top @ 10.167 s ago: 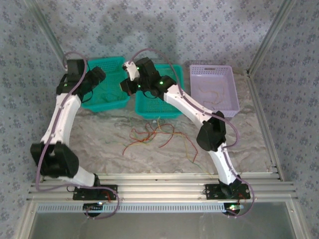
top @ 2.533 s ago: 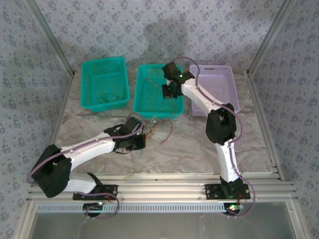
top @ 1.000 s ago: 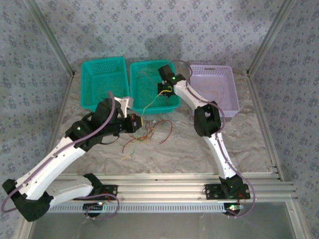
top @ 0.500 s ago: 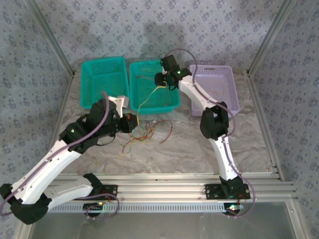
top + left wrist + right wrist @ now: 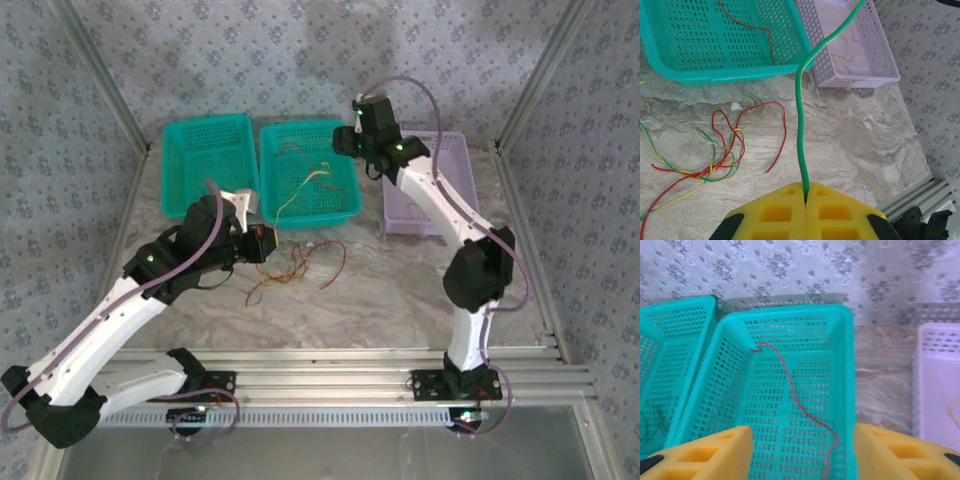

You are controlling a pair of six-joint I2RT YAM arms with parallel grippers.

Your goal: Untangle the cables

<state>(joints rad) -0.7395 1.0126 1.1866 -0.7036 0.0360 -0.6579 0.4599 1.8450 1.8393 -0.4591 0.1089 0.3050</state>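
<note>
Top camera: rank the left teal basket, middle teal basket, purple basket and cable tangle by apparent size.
1. left teal basket, middle teal basket, purple basket: near alike, purple partly behind right arm, so unranked.
2. cable tangle.

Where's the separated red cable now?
Right wrist view: red cable lies inside the middle teal basket, between the left teal basket and the lilac basket.

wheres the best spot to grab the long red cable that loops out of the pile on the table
Take the red cable on its outer leg, the stretch running down to its free end, on the side away from the tangle. That part lies flat on the bare table with no other wire crossing it. Come straight down from above and close across the wire.
</note>
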